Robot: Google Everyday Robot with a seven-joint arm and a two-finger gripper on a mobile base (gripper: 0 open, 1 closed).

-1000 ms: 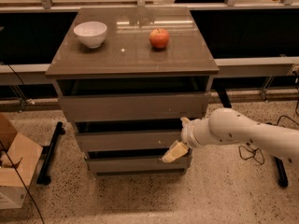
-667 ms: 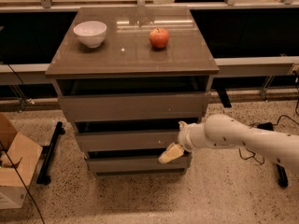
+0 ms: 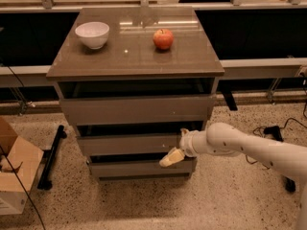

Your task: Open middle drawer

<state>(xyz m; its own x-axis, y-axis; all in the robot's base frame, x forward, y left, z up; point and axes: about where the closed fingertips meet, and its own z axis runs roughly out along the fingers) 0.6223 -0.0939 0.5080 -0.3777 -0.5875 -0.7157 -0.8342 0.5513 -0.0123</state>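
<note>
Speckled floor (image 3: 144, 205), cabinet (image 3: 134, 56) with bowl (image 3: 92, 34), apple (image 3: 163, 39) on top. Middle drawer (image 3: 127, 144): second of three fronts. Gripper (image 3: 171, 157) at its right end, by lower edge; spread

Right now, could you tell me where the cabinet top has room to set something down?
Bare: the brown cabinet top between white bowl and red apple, plus its front strip. Crowded: gripper at the right end of the grey-brown middle drawer.
</note>
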